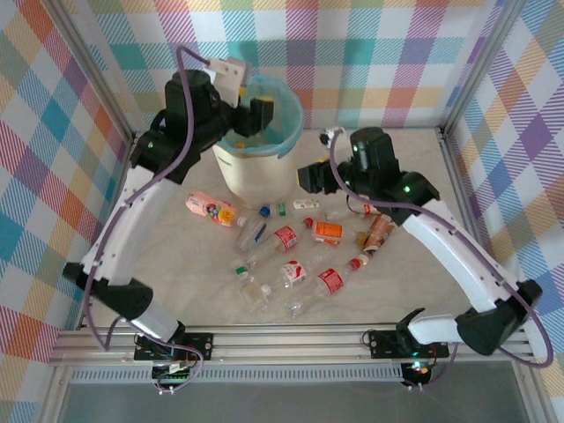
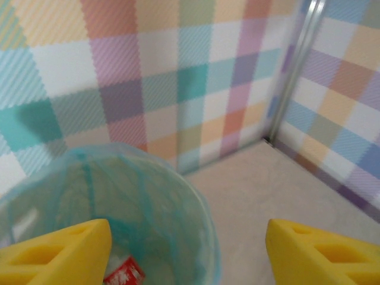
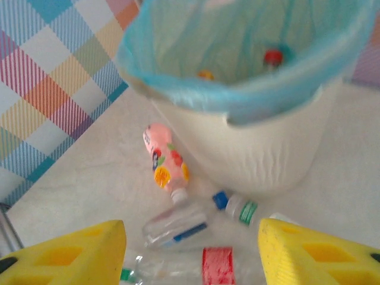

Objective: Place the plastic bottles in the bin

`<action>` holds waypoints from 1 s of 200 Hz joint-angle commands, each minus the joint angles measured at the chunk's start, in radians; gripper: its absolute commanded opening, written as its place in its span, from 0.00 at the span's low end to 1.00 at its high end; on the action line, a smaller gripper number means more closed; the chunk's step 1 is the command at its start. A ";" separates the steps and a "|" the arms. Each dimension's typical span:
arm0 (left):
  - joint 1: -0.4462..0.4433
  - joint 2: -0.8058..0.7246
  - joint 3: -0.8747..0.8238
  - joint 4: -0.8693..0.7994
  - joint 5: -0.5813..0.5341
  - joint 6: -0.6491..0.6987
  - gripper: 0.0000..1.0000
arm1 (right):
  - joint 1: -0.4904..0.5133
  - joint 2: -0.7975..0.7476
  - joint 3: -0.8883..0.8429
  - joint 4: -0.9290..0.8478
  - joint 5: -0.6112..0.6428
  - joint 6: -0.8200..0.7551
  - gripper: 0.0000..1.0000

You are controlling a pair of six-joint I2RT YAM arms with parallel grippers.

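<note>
The chief risk is sitting with the right gripper (image 1: 310,177), which is hanging just beside the bin (image 1: 257,179) at the middle of the top view. A careless descent could be knocking the bin's wall or scattering the plastic bottles (image 1: 286,238). They are lying packed together in the centre of the frame, several touching, so closing on one may be rolling its neighbours away. Both arms are also crowding the same spot (a collision is plausible).

The right arm is bending inward and pointing mostly sideways; its jaws are standing wide apart and holding nothing, with a pink bottle (image 3: 165,163) lying left of centre in its wrist view. The left gripper (image 1: 257,115) is reaching over the bin's mouth in the upper middle, jaws likewise spread and empty.
</note>
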 commanded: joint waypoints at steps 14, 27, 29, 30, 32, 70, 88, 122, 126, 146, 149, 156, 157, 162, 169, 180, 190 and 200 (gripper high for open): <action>-0.101 -0.146 -0.233 -0.040 -0.013 0.105 0.75 | 0.025 -0.151 -0.219 -0.075 0.053 0.323 0.60; -0.142 -0.194 -0.319 -0.036 -0.020 0.125 0.75 | 0.044 -0.200 -0.309 -0.099 0.088 0.414 0.60; -0.148 -0.202 -0.332 -0.034 -0.023 0.127 0.75 | 0.047 -0.206 -0.321 -0.104 0.096 0.430 0.60; -0.151 -0.205 -0.339 -0.033 -0.024 0.128 0.75 | 0.049 -0.209 -0.327 -0.107 0.099 0.434 0.60; -0.156 -0.211 -0.352 -0.030 -0.026 0.132 0.75 | 0.052 -0.215 -0.340 -0.112 0.105 0.453 0.60; -0.211 -0.308 -0.535 0.012 -0.125 0.089 0.75 | 0.150 -0.324 -0.554 -0.153 0.172 0.730 0.63; -0.220 -0.337 -0.592 0.019 -0.124 0.063 0.75 | 0.224 -0.343 -0.628 -0.159 0.213 0.857 0.67; -0.263 -0.404 -0.733 0.065 -0.134 0.068 0.80 | 0.353 -0.338 -0.723 -0.138 0.276 1.074 0.71; -0.266 -0.413 -0.747 0.069 -0.139 0.067 0.81 | 0.366 -0.333 -0.731 -0.136 0.281 1.096 0.71; -0.276 -0.452 -0.808 0.083 -0.156 0.063 0.82 | 0.431 -0.304 -0.760 -0.134 0.307 1.249 0.72; -0.275 -0.459 -0.816 0.085 -0.158 0.062 0.82 | 0.440 -0.300 -0.766 -0.124 0.307 1.267 0.73; -0.275 -0.473 -0.835 0.087 -0.161 0.061 0.83 | 0.459 -0.290 -0.778 -0.103 0.309 1.309 0.74; -0.276 -0.476 -0.837 0.088 -0.161 0.061 0.83 | 0.462 -0.287 -0.780 -0.100 0.310 1.316 0.74; -0.277 -0.486 -0.848 0.089 -0.162 0.061 0.83 | 0.476 -0.276 -0.787 -0.087 0.313 1.346 0.75; -0.277 -0.499 -0.860 0.091 -0.164 0.061 0.83 | 0.491 -0.260 -0.796 -0.065 0.313 1.382 0.76; -0.277 -0.518 -0.875 0.091 -0.169 0.062 0.84 | 0.509 -0.231 -0.802 -0.035 0.306 1.432 0.79; -0.277 -0.530 -0.882 0.091 -0.175 0.062 0.84 | 0.521 -0.199 -0.800 -0.027 0.297 1.484 0.82; -0.277 -0.539 -0.885 0.092 -0.182 0.062 0.84 | 0.530 -0.170 -0.800 -0.009 0.289 1.512 0.83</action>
